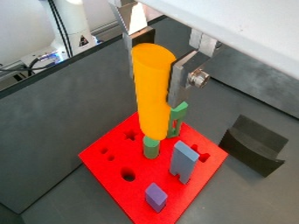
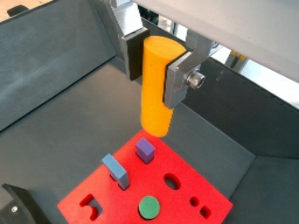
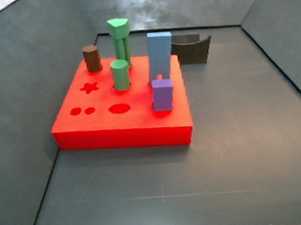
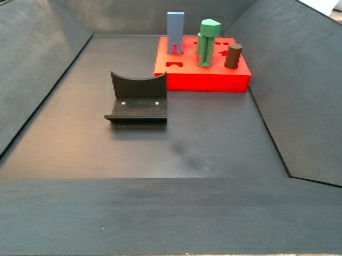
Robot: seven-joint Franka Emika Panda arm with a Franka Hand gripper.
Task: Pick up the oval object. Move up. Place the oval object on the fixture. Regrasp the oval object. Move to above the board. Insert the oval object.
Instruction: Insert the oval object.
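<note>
Gripper (image 1: 156, 63) visible only in both wrist views (image 2: 158, 63), absent from both side views. Pointing down, held high. Two flat silver fingers (image 1: 181, 77) closed on the oval object (image 1: 153, 92), one plate on each side of its upper part. Peg hangs upright below the fingertips (image 2: 176, 80), lower end free in the air, touching nothing underneath.

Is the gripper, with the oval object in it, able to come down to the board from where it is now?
Probably yes. The gripper holds the oval object upright above the board, with open air beneath it. The standing pegs could crowd the descent.
</note>
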